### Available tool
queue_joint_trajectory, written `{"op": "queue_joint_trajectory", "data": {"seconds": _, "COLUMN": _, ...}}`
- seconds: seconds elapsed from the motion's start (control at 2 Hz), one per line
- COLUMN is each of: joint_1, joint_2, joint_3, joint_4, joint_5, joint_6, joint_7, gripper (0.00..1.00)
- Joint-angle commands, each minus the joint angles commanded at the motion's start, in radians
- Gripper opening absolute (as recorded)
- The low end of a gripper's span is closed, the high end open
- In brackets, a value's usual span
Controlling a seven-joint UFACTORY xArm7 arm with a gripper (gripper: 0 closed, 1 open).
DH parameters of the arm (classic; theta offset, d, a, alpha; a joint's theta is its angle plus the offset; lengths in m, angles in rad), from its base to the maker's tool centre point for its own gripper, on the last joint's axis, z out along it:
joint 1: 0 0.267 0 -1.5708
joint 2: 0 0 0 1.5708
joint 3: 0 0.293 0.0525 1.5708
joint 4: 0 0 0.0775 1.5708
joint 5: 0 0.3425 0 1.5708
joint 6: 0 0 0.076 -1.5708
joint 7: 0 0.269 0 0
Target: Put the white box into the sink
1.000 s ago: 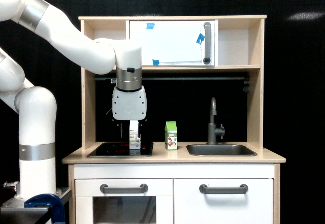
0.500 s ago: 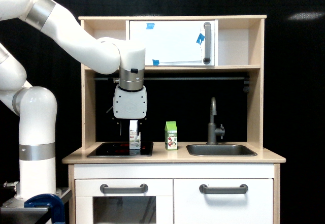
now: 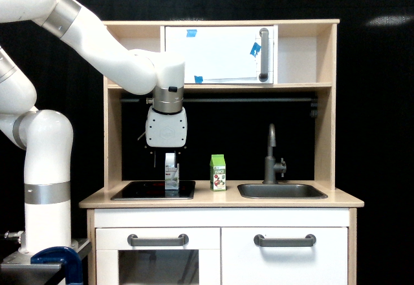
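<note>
While the gripper [image 3: 169, 163] points down at a slant above the black stovetop [image 3: 153, 190], its fingers appear to clasp the white box [image 3: 171, 172] at the gabled top, though contact is hard to confirm. At three o'clock from the box stands a green juice carton [image 3: 218, 172], then the sink [image 3: 281, 190].

Bright even light, sharp focus — black backdrop
</note>
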Motion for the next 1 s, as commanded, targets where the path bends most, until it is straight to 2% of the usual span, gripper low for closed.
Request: {"op": "queue_joint_trajectory", "data": {"seconds": 1.0, "joint_1": 0.132, "joint_2": 0.183, "joint_3": 0.038, "joint_4": 0.088, "joint_5": 0.122, "joint_6": -0.119, "joint_7": 0.025, "gripper": 1.0}}
